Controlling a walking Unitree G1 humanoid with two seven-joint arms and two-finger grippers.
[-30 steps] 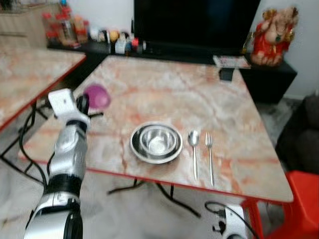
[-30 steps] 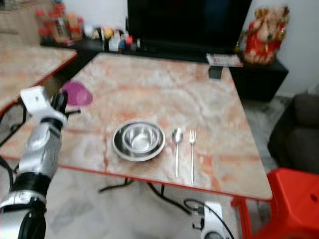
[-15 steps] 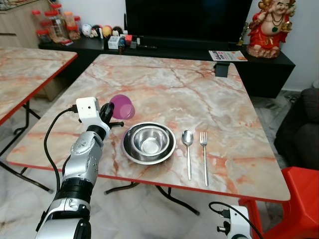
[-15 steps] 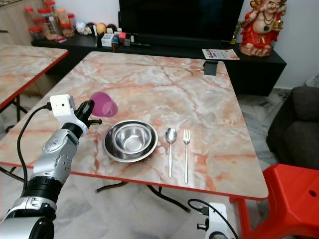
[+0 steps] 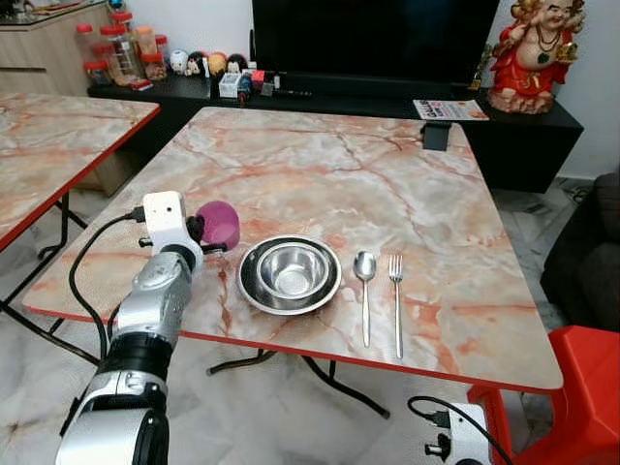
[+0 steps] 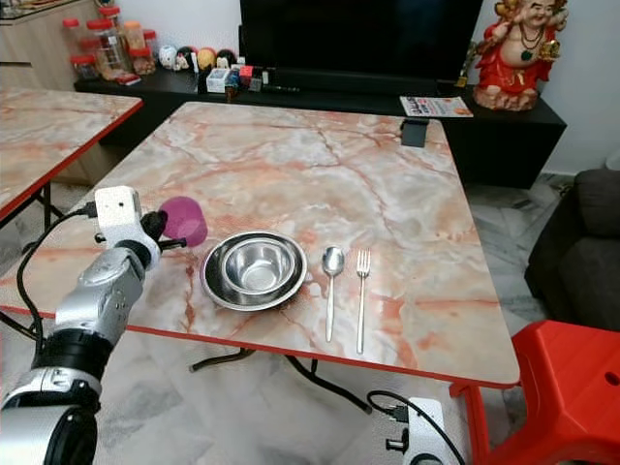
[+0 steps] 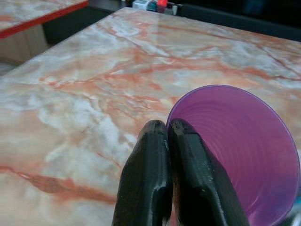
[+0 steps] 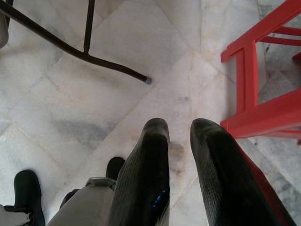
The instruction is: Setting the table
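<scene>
Cup (image 5: 221, 225): one purple cup is held by the left tool (image 7: 168, 136), whose two fingers are pinched together on the rim, one inside and one outside. The cup lies on its side, low over the surface (image 5: 320, 174), just beside the bowls on their left. On the surface I count two steel bowls (image 5: 290, 275), one nested in the other, one spoon (image 5: 365, 291) and one fork (image 5: 396, 295), side by side right of the bowls, near the front red edge. The far half of the surface is bare marble with much room. Half a second ago the cup was higher and tilted up with its mouth to the camera; now it is lower. The right tool (image 8: 178, 129) hangs over the floor beside a red stool (image 8: 263, 89), fingers a little apart, holding nothing.
</scene>
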